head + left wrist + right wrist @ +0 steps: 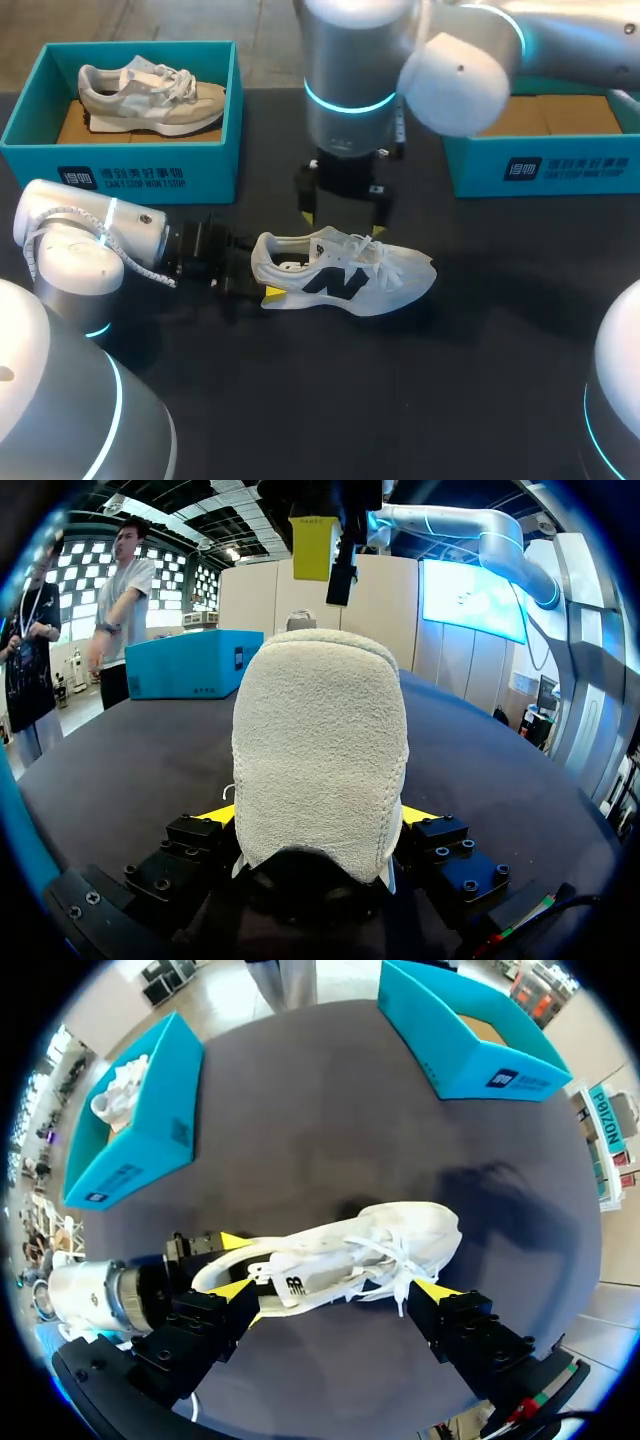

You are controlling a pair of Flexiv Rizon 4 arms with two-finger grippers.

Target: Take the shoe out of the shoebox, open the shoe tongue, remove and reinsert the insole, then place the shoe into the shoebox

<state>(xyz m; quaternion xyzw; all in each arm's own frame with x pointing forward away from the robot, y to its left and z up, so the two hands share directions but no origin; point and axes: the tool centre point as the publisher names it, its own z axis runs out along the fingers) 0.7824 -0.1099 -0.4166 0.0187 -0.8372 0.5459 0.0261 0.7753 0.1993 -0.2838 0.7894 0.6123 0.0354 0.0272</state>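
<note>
Dark table (480, 400), white shoe (345, 275) lying right under the right claw (341, 225). Teal box (150, 168) off to the claw's left, second teal box (560, 170) to its right.

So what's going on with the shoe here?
The left arm has its jaws shut on the heel of a white sneaker standing on the table. The right arm hangs over the sneaker with open jaws. A second shoe sits in the teal box behind.

Dark matte tbl (480, 400); soft shadows on surface; light even.
</note>
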